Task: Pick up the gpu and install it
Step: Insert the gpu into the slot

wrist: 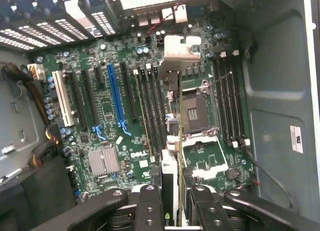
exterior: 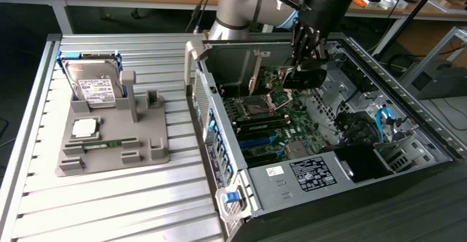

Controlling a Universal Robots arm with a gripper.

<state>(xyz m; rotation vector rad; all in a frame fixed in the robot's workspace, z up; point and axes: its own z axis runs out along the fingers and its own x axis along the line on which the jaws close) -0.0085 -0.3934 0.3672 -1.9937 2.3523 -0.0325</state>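
As the fingers [wrist: 149, 211] clamp the gpu [exterior: 305, 78], it hangs edge-on over the motherboard [wrist: 110, 91] inside the open computer case [exterior: 419, 124].

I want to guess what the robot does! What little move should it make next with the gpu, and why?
Probably slide the gpu sideways toward the blue slot before lowering it. The gripper holds it edge-down above the motherboard, and in the wrist view its edge lies over the black slots by the CPU socket, apart from the blue slot.
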